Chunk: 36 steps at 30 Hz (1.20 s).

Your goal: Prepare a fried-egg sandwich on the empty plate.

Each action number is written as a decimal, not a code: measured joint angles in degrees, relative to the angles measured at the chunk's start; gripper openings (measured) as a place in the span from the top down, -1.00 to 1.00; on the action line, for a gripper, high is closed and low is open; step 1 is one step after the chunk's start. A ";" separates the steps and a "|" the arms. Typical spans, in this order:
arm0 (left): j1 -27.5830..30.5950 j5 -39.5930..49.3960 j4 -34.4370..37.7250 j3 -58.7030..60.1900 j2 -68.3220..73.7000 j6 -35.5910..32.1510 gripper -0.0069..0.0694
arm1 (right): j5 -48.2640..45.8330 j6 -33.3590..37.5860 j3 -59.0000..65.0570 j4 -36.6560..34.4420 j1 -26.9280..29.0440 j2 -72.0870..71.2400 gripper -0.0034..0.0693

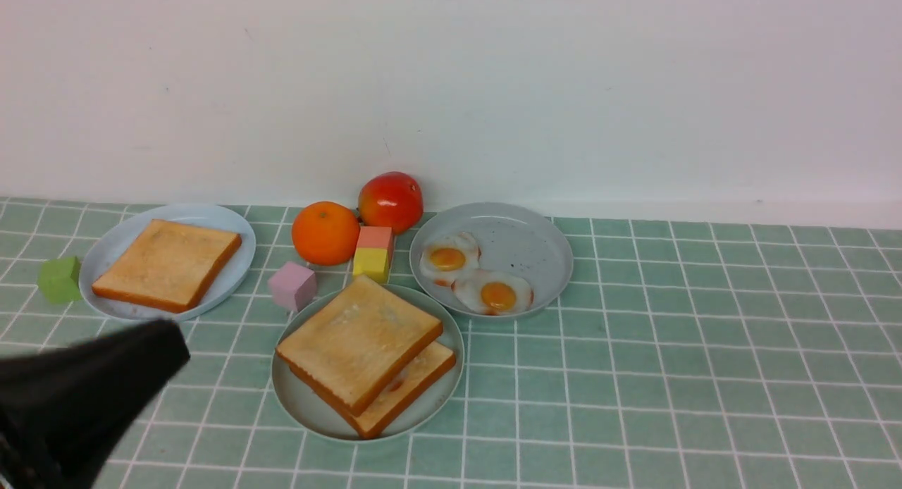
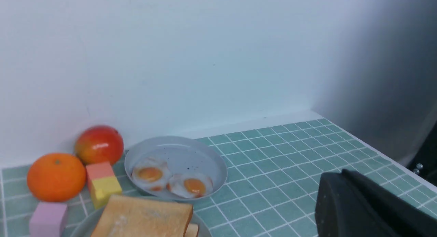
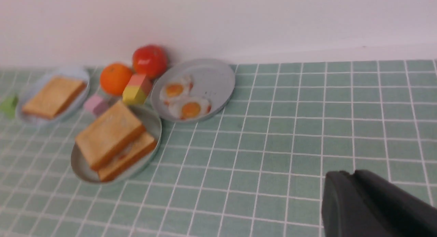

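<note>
Matte black, blunt-tipped fingers (image 2: 355,209)

The front camera is looking forward across the tiled table (image 1: 705,376) toward the wall (image 1: 493,87). Both wrist cameras are sitting lower and nearer, sharing the egg plate (image 2: 194,150) and sandwich (image 3: 109,134).

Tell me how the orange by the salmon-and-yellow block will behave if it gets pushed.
The orange looks round with nothing flat beneath, so it would probably roll. Pushed rightward, the salmon-and-yellow block beside it would likely stop it. Its smooth skin may slip in a narrow pinch.
</note>
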<state>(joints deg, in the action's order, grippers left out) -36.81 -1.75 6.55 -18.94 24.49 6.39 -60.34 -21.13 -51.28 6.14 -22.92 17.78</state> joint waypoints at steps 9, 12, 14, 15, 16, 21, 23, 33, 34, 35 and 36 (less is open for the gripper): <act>0.00 -3.08 0.20 5.11 -0.22 1.23 0.85 | 17.60 -13.78 16.44 3.68 0.00 -3.26 0.72; 0.00 -1.66 0.20 5.23 -0.22 1.23 0.85 | 26.08 -14.53 21.09 4.17 0.00 -3.26 0.70; 0.00 -1.20 0.20 5.23 -0.22 1.23 0.85 | 28.84 -14.73 23.44 4.78 0.00 -3.26 0.70; 0.00 -0.95 0.20 5.23 -0.22 1.23 0.85 | 31.38 -14.85 25.60 5.23 0.00 -3.26 0.69; 0.00 -0.83 0.20 5.23 -0.22 1.23 0.85 | 32.76 -14.85 27.30 5.23 0.00 -3.26 0.68; 0.00 0.11 0.20 5.23 -0.22 1.23 0.85 | 33.88 -14.90 33.45 5.42 0.00 -3.26 0.66; 0.00 0.11 0.20 5.23 -0.22 1.23 0.85 | 33.88 -14.90 35.19 5.42 0.00 -3.26 0.65; 0.00 0.23 0.20 5.23 -0.22 1.23 0.85 | 36.46 -13.70 43.44 9.70 6.63 -7.50 0.82; 0.00 0.23 0.20 5.23 -0.22 1.23 0.85 | 37.82 -12.41 44.71 9.92 8.73 -8.62 0.88; 0.00 0.23 0.20 5.23 -0.22 1.23 0.85 | 39.60 -11.10 46.13 9.93 10.85 -10.08 0.92; 0.00 0.23 0.20 5.23 -0.27 1.23 0.85 | 40.90 -10.06 47.33 9.93 12.52 -11.62 0.94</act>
<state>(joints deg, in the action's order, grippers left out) -36.81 -1.52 6.75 -13.71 24.21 7.62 -19.44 -31.19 -3.95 16.07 -10.41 6.16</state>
